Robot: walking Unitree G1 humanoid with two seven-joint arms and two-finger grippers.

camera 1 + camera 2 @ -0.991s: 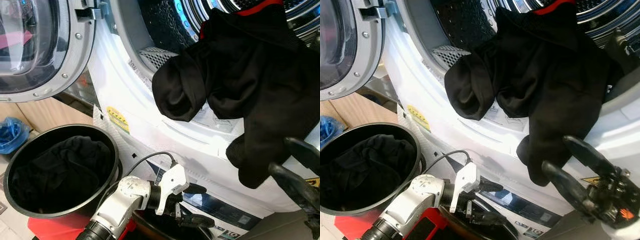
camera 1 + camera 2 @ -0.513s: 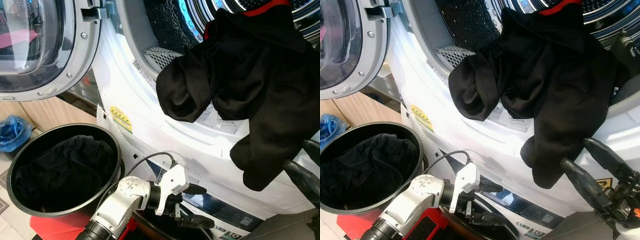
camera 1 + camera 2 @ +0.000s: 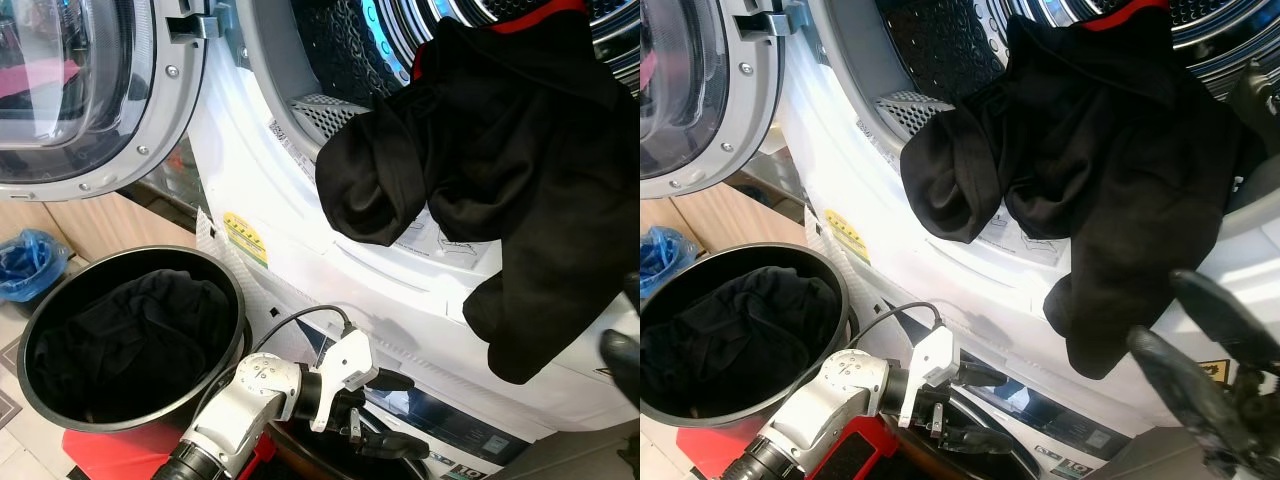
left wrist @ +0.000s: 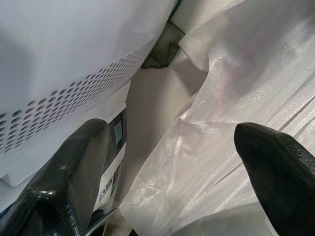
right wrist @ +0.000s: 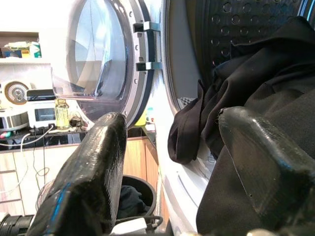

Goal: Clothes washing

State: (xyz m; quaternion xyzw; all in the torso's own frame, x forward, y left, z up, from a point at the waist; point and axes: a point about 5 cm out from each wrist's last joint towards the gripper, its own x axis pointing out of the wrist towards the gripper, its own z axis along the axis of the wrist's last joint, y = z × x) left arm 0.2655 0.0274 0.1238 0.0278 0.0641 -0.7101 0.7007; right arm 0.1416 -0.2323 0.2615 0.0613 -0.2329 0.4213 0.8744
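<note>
I saw the black garment with a red collar [image 3: 500,170] draped over the lip of the white front-loading washing machine [image 3: 300,250], its long axis hanging downward, one fold bulging left. My right gripper [image 3: 1210,360] sat released, fingers spread, just to the right of its lower end. My left gripper [image 3: 385,415] was open, low beside the round black tub of dark clothes [image 3: 120,340]. The round glass door [image 3: 90,90] stood swung wide left.
</note>
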